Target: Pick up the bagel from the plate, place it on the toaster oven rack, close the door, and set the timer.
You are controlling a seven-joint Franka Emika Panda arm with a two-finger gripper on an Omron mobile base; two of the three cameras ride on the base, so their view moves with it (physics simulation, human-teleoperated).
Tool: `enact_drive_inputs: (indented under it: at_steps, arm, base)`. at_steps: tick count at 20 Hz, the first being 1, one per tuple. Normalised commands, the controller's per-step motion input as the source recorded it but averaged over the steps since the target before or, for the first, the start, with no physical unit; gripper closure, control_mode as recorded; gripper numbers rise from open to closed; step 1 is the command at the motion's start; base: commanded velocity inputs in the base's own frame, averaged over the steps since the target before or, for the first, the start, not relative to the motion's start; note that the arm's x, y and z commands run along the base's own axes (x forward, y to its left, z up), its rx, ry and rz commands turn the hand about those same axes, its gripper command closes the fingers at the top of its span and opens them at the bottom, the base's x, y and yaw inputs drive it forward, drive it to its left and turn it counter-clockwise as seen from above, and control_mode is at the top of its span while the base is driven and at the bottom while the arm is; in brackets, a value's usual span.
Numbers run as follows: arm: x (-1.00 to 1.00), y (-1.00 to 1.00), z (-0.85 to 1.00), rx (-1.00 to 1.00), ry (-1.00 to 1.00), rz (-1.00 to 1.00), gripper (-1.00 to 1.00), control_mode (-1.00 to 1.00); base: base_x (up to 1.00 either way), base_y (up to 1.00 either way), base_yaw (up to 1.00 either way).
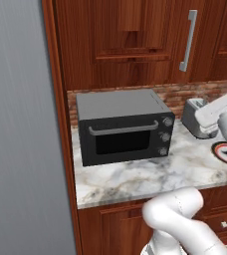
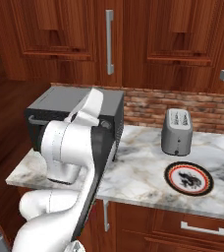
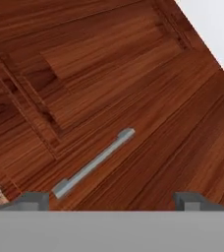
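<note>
Facing a wooden cabinet door point(image 3: 109, 83) above the bench, the end effector point(image 3: 113, 201) stands with its two fingertips wide apart and nothing between them; the hand view looks at brown panelling and a silver bar handle point(image 3: 92, 164), so the hand is aimed well above the work.

On the marble bench point(image 2: 143, 172) the plate point(image 2: 188, 178) lies in front of the silver two-slot toaster point(image 2: 177, 131), to the right of the toaster oven point(image 1: 121, 124). Its pale centre carries a dark pattern, and I cannot make out a bagel on it in the right base view; in the left base view only a sliver of its red rim peeks out beside the white arm point(image 1: 225, 119). Where the bagel is, then, cannot be told.

The door point(image 1: 123, 137) of the toaster oven is shut, its bar handle across the top, with three knobs point(image 1: 164, 135) down the right side. The rack is hidden behind it.

By my judgement the task stands at its start: the pick is not yet made. The next move calls for tipping the hand down toward the plate, right of the toaster oven, and finding the bagel. The shut door would also need opening before anything can reach the rack.
</note>
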Motion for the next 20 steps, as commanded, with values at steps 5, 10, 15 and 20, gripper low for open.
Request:
enact_drive_inputs:
  at_steps: [5, 10, 15, 20]
  arm:
    - [0.0, 0.08, 0.42, -0.28, -0.91, 0.19, -1.0, -1.0]
    - [0.16, 0.27, 0.02, -0.6, -0.98, 0.06, -1.0, -1.0]
    - [0.2, 0.35, -0.02, -0.77, -0.97, 0.0, -1.0, -1.0]
    - [0.08, 0.08, -0.77, -0.86, -0.53, -0.03, -1.0, -1.0]
  base:
    - [0.0, 0.0, 0.0]
    - [0.0, 0.0, 0.0]
    - [0.0, 0.0, 0.0]
    - [0.0, 0.0, 0.0]
